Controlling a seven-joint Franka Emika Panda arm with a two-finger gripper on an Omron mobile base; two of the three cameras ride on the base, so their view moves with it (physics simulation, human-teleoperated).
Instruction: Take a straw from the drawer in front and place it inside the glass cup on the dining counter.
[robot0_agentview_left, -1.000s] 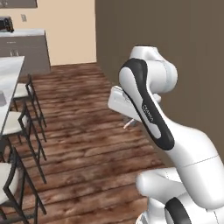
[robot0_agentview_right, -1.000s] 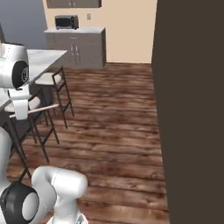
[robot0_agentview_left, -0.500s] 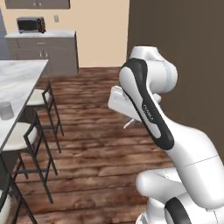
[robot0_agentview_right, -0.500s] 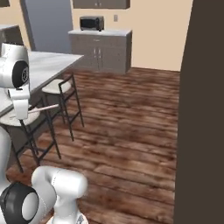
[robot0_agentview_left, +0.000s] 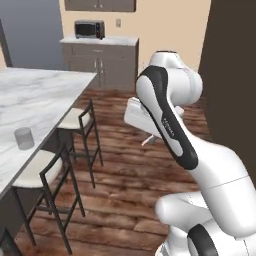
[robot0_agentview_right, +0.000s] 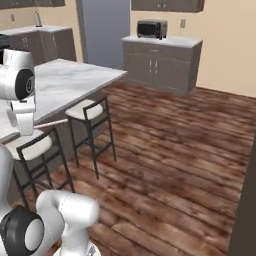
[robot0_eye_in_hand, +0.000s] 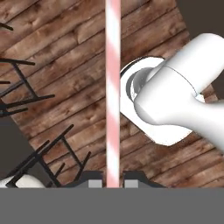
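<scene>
The straw (robot0_eye_in_hand: 113, 87), pink and white striped, runs straight up from between my dark fingertips (robot0_eye_in_hand: 94, 181); my gripper (robot0_eye_in_hand: 113, 181) is shut on it. In the right base view the straw (robot0_agentview_right: 51, 123) sticks out sideways from the gripper (robot0_agentview_right: 29, 129), level with the edge of the dining counter (robot0_agentview_right: 75, 80). In the left base view its pale pink tip (robot0_agentview_left: 148, 141) peeks out beside my forearm. The glass cup (robot0_agentview_left: 23, 138) stands upright on the white marble dining counter (robot0_agentview_left: 45, 95), well left of the arm. The drawer is in the wall counter, below the toaster oven.
Black-framed stools (robot0_agentview_left: 80, 120) (robot0_agentview_left: 42, 172) line the island's near side, also seen as stools (robot0_agentview_right: 90, 107) (robot0_agentview_right: 31, 145). A wall counter with a toaster oven (robot0_agentview_left: 90, 29) stands at the back. A dark tall panel (robot0_agentview_left: 232, 75) is on the right. Wooden floor (robot0_agentview_right: 170, 150) lies open.
The whole picture has shifted as the base turned: the island, its stools and the glass cup have come closer and more central. My arm keeps the same pose, still holding the straw.
</scene>
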